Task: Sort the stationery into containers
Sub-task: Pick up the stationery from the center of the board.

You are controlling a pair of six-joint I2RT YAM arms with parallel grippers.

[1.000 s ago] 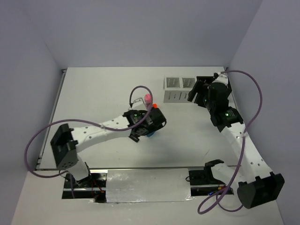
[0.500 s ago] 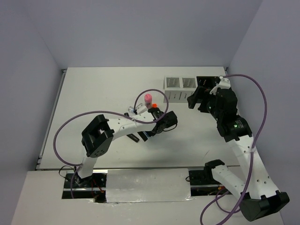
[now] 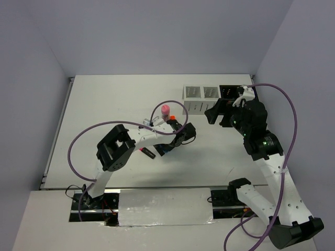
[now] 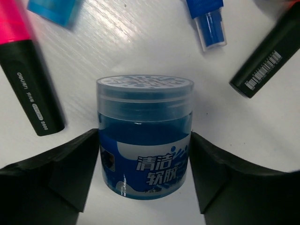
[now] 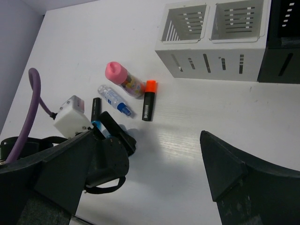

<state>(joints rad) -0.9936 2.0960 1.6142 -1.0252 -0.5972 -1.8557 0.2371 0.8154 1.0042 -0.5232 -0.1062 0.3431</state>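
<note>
Within the last second the left gripper (image 4: 144, 161) has swung down among the stationery (image 5: 140, 96), near-left of the containers (image 5: 213, 58). It now grasps a blue roll (image 4: 145, 117) standing on the counter (image 4: 140, 42), seemingly ready to lift. The right gripper (image 5: 149, 164) hangs released and empty.

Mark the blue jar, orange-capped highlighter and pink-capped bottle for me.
blue jar (image 4: 145, 145), left wrist view, middle of its side wall
orange-capped highlighter (image 5: 148, 103), right wrist view, black barrel
pink-capped bottle (image 5: 131, 86), right wrist view, patterned body
</note>
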